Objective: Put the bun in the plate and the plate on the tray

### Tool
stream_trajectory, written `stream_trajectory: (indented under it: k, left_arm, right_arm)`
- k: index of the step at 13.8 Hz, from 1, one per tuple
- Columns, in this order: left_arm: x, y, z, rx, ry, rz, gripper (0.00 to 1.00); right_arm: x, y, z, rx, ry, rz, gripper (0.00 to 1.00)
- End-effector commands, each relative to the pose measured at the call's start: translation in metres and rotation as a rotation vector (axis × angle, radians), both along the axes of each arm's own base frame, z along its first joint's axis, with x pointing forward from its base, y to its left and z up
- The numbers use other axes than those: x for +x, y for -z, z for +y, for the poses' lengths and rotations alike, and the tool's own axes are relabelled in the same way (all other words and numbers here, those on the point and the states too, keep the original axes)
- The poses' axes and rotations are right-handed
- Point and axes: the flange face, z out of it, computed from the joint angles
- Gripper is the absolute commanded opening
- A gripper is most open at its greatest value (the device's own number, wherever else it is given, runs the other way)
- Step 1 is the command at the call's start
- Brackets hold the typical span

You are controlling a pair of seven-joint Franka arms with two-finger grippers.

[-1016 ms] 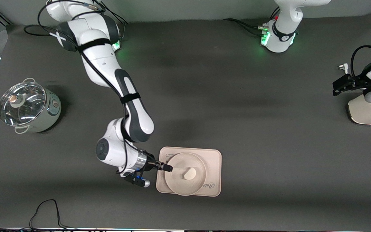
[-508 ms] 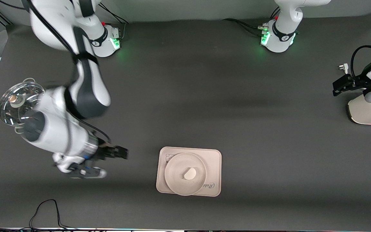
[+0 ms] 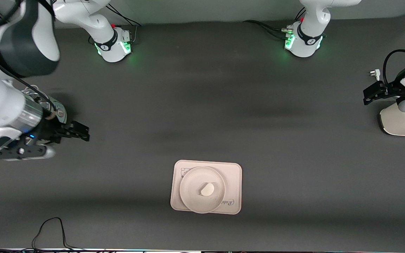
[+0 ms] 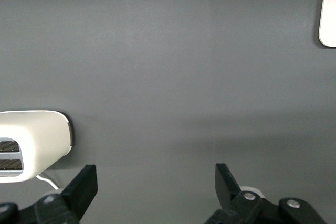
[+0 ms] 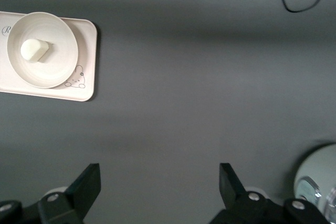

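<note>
Right gripper [image 3: 79, 131] up in the air at the right arm's end of the table, beside the pot [image 3: 59, 113], fingers spread wide, holding nothing. In the right wrist view, same gripper [image 5: 160, 182] with both dark fingers apart over bare table.

Bun [image 3: 207, 189] lying in the plate [image 3: 192, 191], a little off-centre toward the left arm's end; long axis slanted, flat side not clear from above. Seen again as bun [image 5: 34, 49] in plate [image 5: 58, 72] from the right wrist.

Plate sitting on the tray [image 3: 236, 168], covering most of it, its rim overlapping the tray's near edge. Tray long axis running between the two arms' ends; "Rabbit" script at the near corner toward the left arm, cartoon drawing half hidden under the plate rim.

Pot mostly hidden by the right arm – only part of the lid, a handle and a bit of wall with the knob showing.

Left gripper [image 3: 367, 95] waiting at the left arm's end, above a white appliance [image 3: 403, 121]; fingers wide apart in the left wrist view [image 4: 156, 182]. Tray corner [image 4: 328, 9] cut off at that view's edge.
</note>
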Motion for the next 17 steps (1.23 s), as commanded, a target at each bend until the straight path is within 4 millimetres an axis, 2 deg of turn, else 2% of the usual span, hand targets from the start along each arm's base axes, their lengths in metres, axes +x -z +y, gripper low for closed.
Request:
stream_trajectory:
  k: [1, 2, 4, 6, 8, 10, 15, 17]
  left_arm:
    - [0.002, -0.006, 0.000, 0.006, 0.011, -0.011, 1.00]
    - [0.002, -0.007, 0.000, 0.004, 0.012, -0.013, 1.00]
    - [0.002, -0.007, 0.000, 0.004, 0.012, -0.013, 1.00]
    - [0.002, -0.006, 0.000, 0.004, 0.014, -0.011, 1.00]
    - [0.002, -0.006, 0.000, 0.004, 0.014, -0.010, 1.00]
    - [0.002, -0.006, 0.000, 0.004, 0.015, -0.010, 1.00]
    - [0.002, -0.006, 0.000, 0.002, 0.015, -0.008, 1.00]
    - [0.002, -0.006, 0.000, 0.002, 0.015, -0.008, 1.00]
  right_arm:
    - [-0.019, -0.006, -0.031, 0.007, -0.025, 0.007, 1.00]
    - [-0.032, -0.008, -0.056, 0.035, -0.013, 0.010, 1.00]
    - [-0.068, -0.014, -0.074, -0.006, -0.044, -0.037, 1.00]
    - [-0.096, -0.011, -0.072, -0.035, -0.058, -0.040, 1.00]
    - [-0.107, -0.007, -0.083, -0.035, -0.025, -0.033, 1.00]
    - [-0.120, -0.006, -0.080, -0.036, -0.019, -0.035, 1.00]
    - [-0.117, -0.004, -0.093, 0.017, 0.008, -0.022, 1.00]
    - [-0.118, -0.012, -0.094, 0.016, 0.007, -0.032, 1.00]
